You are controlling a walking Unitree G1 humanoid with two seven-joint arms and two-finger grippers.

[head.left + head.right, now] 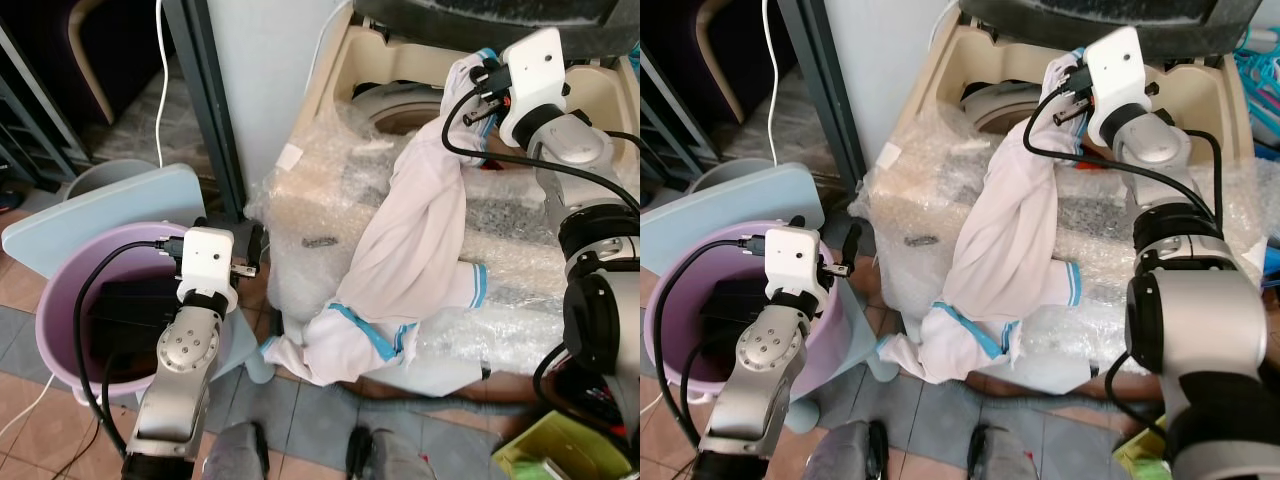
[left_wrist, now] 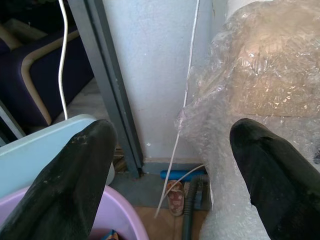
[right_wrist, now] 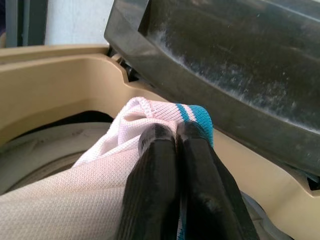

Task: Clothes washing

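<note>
The right gripper (image 3: 170, 137) is pinching a white shirt (image 1: 405, 260) with teal trim, its two black fingers (image 3: 150, 185) pressed together on a fold near the banded edge. That pinched fold is sitting at the rim of the washing machine (image 1: 345, 70), just over the open drum (image 1: 395, 110) and under the raised dark lid (image 3: 225, 55). The remaining cloth is hanging from the jaws, trailing down across the bubble wrap (image 1: 330, 200) that is covering the machine's front, and its lower end is hanging over the machine's near edge, well above the tiled floor (image 1: 300, 410). The left gripper (image 2: 170, 165) is hovering above the purple tub (image 1: 60, 300), beside the machine, with its jaws spread wide and nothing between them. A light blue board (image 1: 100, 210) is standing just behind the tub.
</note>
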